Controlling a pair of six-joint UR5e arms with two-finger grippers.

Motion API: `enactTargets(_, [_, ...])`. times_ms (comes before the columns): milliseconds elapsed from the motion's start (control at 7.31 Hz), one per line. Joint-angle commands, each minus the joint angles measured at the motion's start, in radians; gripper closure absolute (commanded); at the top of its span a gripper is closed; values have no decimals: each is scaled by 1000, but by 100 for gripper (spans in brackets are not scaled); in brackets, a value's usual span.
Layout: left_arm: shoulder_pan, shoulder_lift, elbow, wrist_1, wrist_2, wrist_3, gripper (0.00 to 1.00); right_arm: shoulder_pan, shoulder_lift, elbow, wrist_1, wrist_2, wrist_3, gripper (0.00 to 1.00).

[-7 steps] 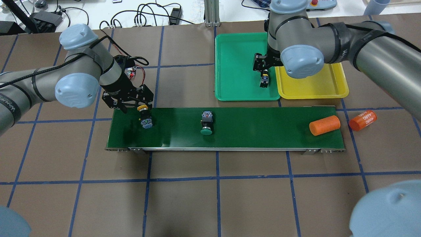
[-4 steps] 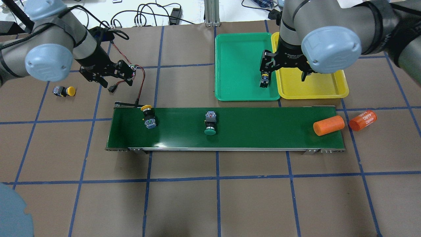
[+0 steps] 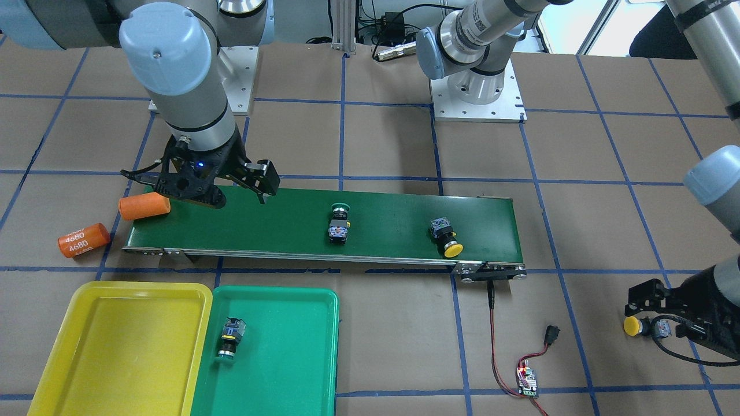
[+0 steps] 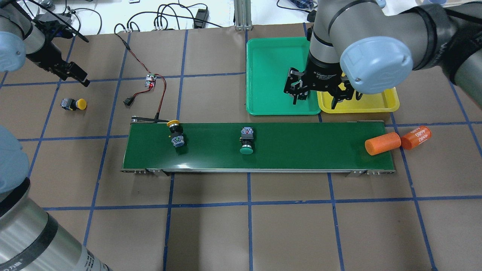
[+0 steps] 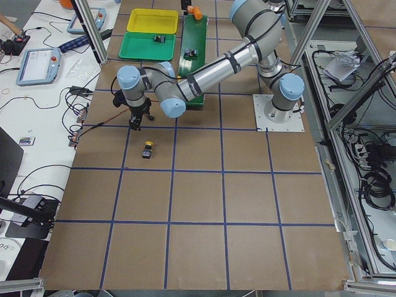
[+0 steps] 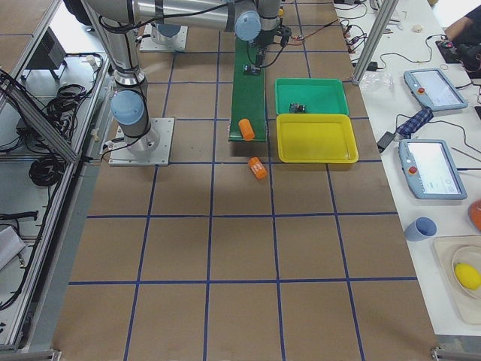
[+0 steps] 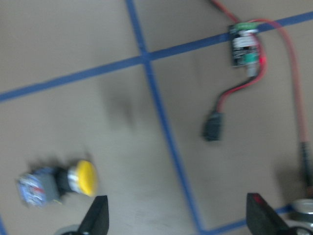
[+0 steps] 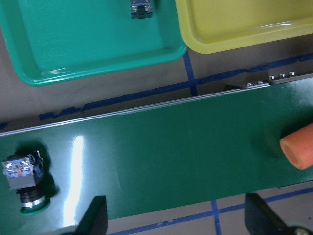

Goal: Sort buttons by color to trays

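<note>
One yellow button (image 4: 74, 104) lies on the table at the far left; it also shows in the left wrist view (image 7: 58, 181). My left gripper (image 4: 77, 77) hangs open and empty just behind it. A second yellow button (image 4: 175, 132) and a green button (image 4: 246, 142) lie on the conveyor belt. Another green button (image 3: 229, 340) lies in the green tray (image 4: 267, 75), next to the yellow tray (image 4: 376, 103), which holds nothing. My right gripper (image 4: 320, 97) is open and empty above the trays' near edge, and hides that button in the overhead view.
The dark-green conveyor (image 4: 293, 154) runs across the table's middle. An orange cylinder (image 4: 382, 143) lies at its right end, near a second one marked 4680 (image 4: 415, 137) on the table. A circuit board with red wires (image 4: 150, 79) lies behind the belt's left end.
My left arm has swung from the belt's left end out to the far left. My right gripper has moved from the green tray toward the belt. The things on the belt have drifted right.
</note>
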Motion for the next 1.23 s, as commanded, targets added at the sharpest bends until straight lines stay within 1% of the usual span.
enactTargets(0, [32, -92, 43, 92, 7, 419, 0, 86, 71, 1, -118, 17, 114, 0])
enactTargets(137, [52, -118, 46, 99, 4, 578, 0, 119, 120, 1, -170, 16, 169, 0])
enactTargets(274, [67, -140, 44, 102, -1, 644, 0, 136, 162, 1, -203, 17, 187, 0])
enactTargets(411, [67, -141, 24, 93, -1, 681, 0, 139, 174, 1, -224, 14, 189, 0])
enactTargets(684, [80, -126, -18, 50, 1, 684, 0, 159, 197, 1, -212, 14, 191, 0])
enactTargets(958, [92, -140, -20, 53, -11, 686, 0, 182, 234, 1, -227, 17, 198, 0])
enactTargets(1095, [92, -140, -20, 53, -11, 687, 34, 183, 234, 1, -226, 11, 198, 0])
